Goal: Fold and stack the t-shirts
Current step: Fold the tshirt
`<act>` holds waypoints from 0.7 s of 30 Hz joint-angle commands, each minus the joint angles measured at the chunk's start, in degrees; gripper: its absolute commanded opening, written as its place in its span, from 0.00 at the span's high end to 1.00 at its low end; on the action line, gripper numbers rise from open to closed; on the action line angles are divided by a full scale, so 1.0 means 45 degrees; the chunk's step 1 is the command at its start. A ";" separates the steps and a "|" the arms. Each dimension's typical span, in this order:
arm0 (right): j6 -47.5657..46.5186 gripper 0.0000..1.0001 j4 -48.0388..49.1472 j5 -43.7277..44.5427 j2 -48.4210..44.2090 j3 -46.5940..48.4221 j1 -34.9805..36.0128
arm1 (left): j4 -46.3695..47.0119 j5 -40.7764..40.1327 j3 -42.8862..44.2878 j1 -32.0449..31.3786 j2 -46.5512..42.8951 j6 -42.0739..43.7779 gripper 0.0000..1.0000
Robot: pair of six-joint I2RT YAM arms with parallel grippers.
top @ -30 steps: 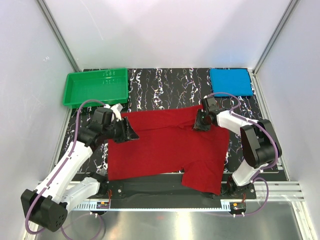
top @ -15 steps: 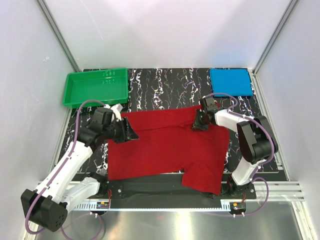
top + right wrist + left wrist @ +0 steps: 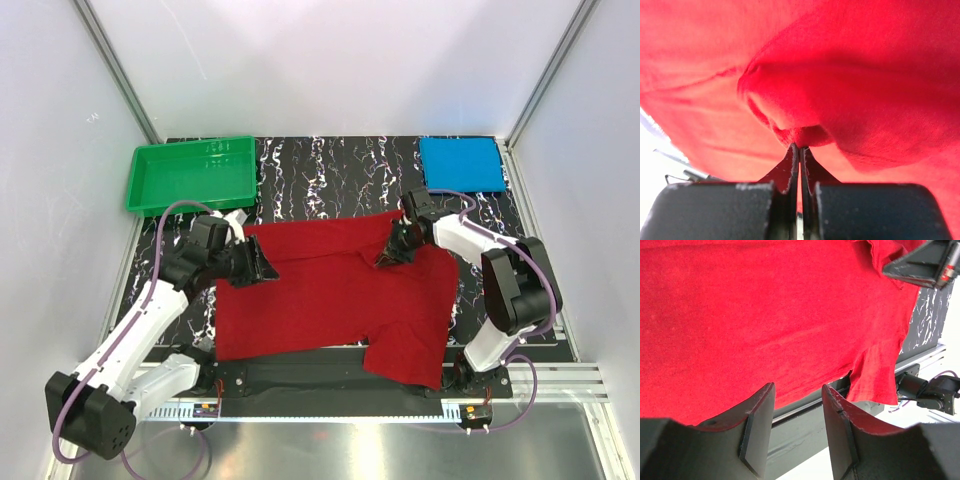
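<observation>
Red t-shirt point(image 3: 330, 295) lies spread flat on the table point(image 3: 330, 170); left gripper point(image 3: 264, 268) sits at its left edge, jaws parted, nothing held — that side may drag. Right gripper point(image 3: 388, 259) is clenched on a thin pinch of cloth — could slip on lift.

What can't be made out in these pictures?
- Right wrist view: the red shirt fills most of the frame, hiding the table.
- Top view: the blue shirt is folded, its sleeves tucked out of sight.
- Left wrist view: the red shirt runs off the top and left edges.
</observation>
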 commanded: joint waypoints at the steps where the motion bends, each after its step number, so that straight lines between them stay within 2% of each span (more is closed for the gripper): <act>1: 0.0591 1.00 -0.0753 -0.0961 -0.0733 -0.0303 0.0088 | 0.0736 0.0041 -0.0143 -0.0017 0.0115 -0.0142 0.53; 14: 0.0398 0.98 -0.1026 -0.2308 -0.0480 -0.0851 0.0088 | 0.1555 0.0412 -0.0632 -0.0017 0.0388 -0.0571 0.52; 15: 0.0223 0.95 -0.1084 -0.2329 -0.0480 -0.0871 0.0107 | 0.1653 0.0489 -0.0690 -0.0037 0.0389 -0.0610 0.52; 16: 0.0105 0.86 -0.1066 -0.2426 -0.0499 -0.0929 0.0088 | 0.1770 0.0529 -0.0768 -0.0037 0.0427 -0.0649 0.51; 17: -0.0051 0.73 -0.1143 -0.2543 -0.0576 -0.0891 0.0088 | 0.2004 0.0548 -0.0788 -0.0114 0.0486 -0.0727 0.50; 21: -0.0695 0.59 -0.2254 -0.1220 -0.1532 -0.0228 0.0010 | 0.2766 0.0412 -0.0750 -0.0583 0.0933 -0.0786 0.49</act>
